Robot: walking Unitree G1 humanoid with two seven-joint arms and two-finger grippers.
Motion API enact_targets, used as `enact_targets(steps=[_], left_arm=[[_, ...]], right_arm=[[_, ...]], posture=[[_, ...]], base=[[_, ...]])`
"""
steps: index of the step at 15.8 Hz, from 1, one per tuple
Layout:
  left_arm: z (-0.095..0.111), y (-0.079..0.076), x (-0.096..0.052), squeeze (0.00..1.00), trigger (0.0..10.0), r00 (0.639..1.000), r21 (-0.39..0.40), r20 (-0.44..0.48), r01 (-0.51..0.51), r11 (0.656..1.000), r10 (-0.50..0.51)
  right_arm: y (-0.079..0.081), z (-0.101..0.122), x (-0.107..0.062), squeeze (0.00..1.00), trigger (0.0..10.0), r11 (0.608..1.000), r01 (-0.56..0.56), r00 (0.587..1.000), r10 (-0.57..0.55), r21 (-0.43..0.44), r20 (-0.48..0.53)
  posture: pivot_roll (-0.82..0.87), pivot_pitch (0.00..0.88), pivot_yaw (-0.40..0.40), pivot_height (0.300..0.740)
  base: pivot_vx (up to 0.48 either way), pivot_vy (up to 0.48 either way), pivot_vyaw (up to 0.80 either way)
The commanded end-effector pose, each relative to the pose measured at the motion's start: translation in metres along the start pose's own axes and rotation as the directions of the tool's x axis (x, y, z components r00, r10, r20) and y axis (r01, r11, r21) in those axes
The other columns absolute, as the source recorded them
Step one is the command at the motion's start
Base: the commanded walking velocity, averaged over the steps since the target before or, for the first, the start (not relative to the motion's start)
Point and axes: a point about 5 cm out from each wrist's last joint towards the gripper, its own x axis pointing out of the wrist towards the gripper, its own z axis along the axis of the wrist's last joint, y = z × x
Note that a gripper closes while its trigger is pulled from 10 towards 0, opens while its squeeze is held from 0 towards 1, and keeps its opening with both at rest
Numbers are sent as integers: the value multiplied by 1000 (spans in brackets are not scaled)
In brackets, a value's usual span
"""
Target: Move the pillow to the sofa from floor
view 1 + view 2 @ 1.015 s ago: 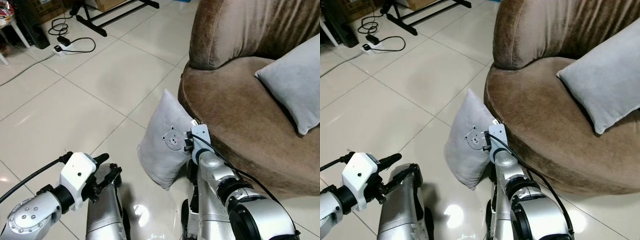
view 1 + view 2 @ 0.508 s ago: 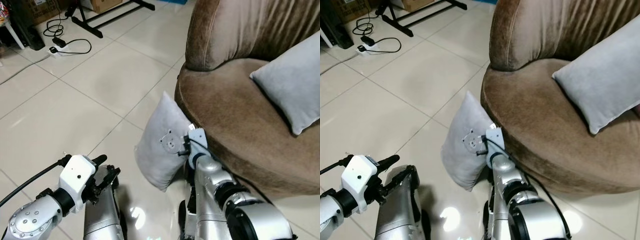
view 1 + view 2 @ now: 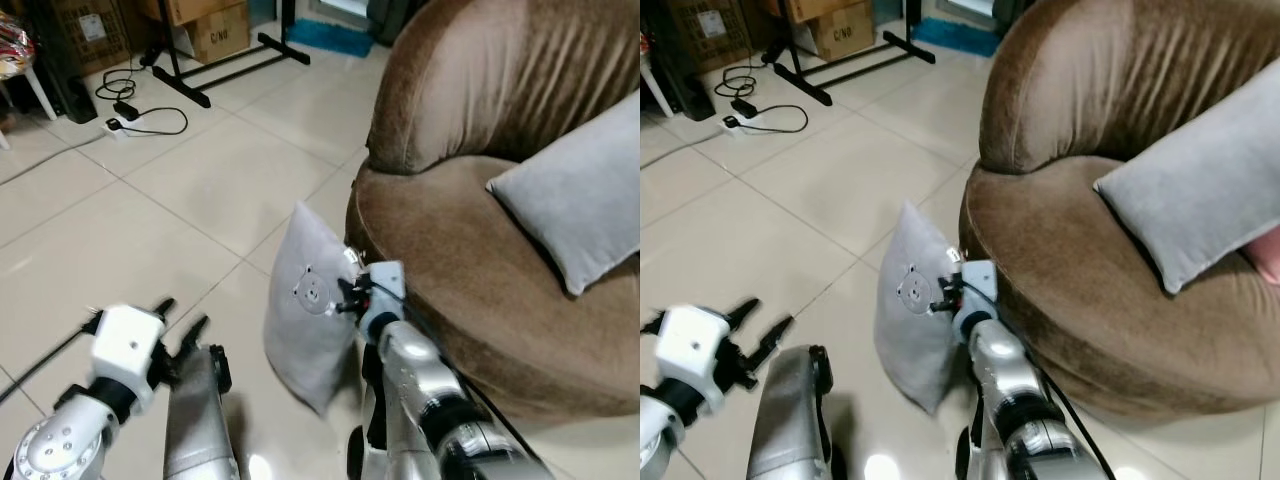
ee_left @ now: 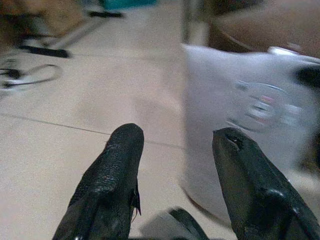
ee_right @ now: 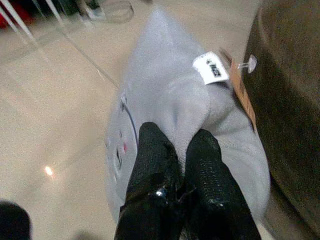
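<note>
A grey pillow [image 3: 305,310] with a round bear patch stands on edge on the tiled floor, leaning against the front of the brown sofa [image 3: 470,250]. My right gripper [image 5: 180,137] is shut on the pillow's upper edge, its two black fingers pinching the fabric beside a white tag [image 5: 211,67]. My left gripper [image 4: 175,140] is open, low over the floor to the left of the pillow [image 4: 240,110], and holds nothing.
A second grey pillow [image 3: 585,195] lies on the sofa seat at the right. A black stand [image 3: 215,65], cardboard boxes [image 3: 215,25] and a power strip with cables [image 3: 125,110] sit on the floor at the far left.
The camera has tilted up and the scene has shifted. The pillow stands higher and more upright in my right gripper. My left gripper has turned.
</note>
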Motion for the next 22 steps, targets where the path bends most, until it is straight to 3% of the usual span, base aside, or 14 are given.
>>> enact_targets(steps=[1, 2, 4, 5, 6, 8, 11, 13, 22], left_arm=[[0, 3, 1, 0, 10000, 999, 4, -1, -35, 999, 35], [0, 3, 1, 0, 10000, 999, 2, 0, -48, 999, 48], [5, 8, 13, 0, 10000, 992, 2, 42, -123, 992, 123], [7, 10, 15, 0, 10000, 988, -6, 55, -147, 989, 147], [9, 13, 17, 0, 10000, 984, -26, 67, -167, 986, 168], [16, 15, 21, 0, 10000, 977, -46, 97, -189, 981, 192], [24, 15, 34, 0, 10000, 970, -55, 135, -197, 979, 203], [28, 17, 42, 0, 10000, 966, -50, 154, -203, 978, 209], [32, 14, 52, 0, 10000, 968, -44, 166, -182, 982, 186]], right_arm=[[-5, 18, 0, 0, 0, 1000, -7, 997, 7, 0, 76], [-5, 21, -1, 0, 0, 1000, -6, 996, 6, 1, 90], [-12, 49, -17, 0, 0, 998, -4, 976, -10, 64, 215], [-12, 59, -25, 0, 1686, 998, -7, 965, -11, 68, 261], [-11, 65, -31, 0, 10000, 998, -1, 967, -15, 65, 253], [-8, 82, -44, 0, 10000, 999, -13, 949, 0, 41, 317], [-10, 96, -52, 0, 10000, 996, 41, 939, -65, 78, 337], [-3, 107, -56, 0, 10000, 994, 27, 933, -64, 110, 354], [-2, 111, -60, 0, 10000, 991, 63, 938, -100, 122, 332]], posture=[[92, 0, -82, 464], [92, 0, -82, 464], [80, 0, -78, 464], [75, 0, -77, 464], [60, 0, -73, 464], [33, 0, -65, 464], [2, 0, -40, 484], [9, 0, -44, 504], [-5, 0, -27, 599]], base=[[0, 0, 0], [0, 0, 0], [0, 0, 0], [0, 0, 0], [0, 0, 0], [0, 0, 0], [0, 0, 0], [0, 0, 0], [0, 0, 0]])
